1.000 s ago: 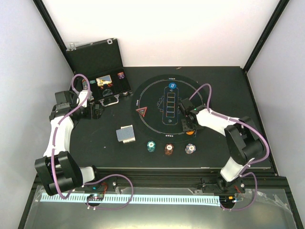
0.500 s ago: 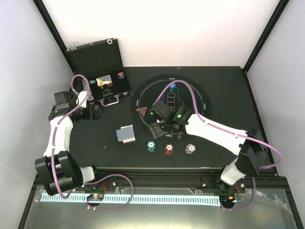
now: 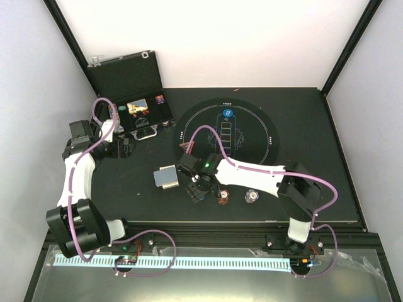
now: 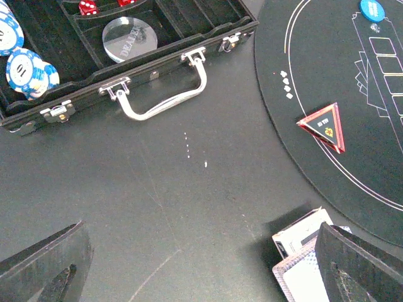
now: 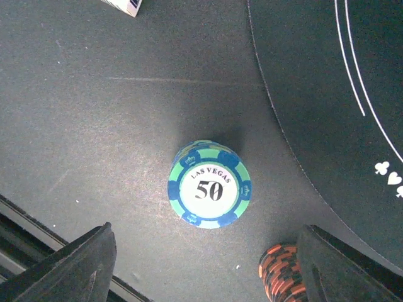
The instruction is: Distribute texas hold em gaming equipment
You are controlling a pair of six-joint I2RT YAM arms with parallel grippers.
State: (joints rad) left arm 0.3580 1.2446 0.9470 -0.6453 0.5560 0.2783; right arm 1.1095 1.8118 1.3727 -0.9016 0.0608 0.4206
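Right gripper [image 5: 204,233] has swung off the mat [image 5: 327,94] to its 7 o'clock and sits wide open over the teal chip stack [image 5: 209,190]; a grasp looks next.

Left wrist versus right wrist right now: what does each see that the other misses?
Only left wrist: the open black case, its clear dealer button and the red triangle marker. Only right wrist: the teal 50 chip stack, just ahead of the open right gripper, and an orange chip stack. Both: the edge of the round mat on the dark table.
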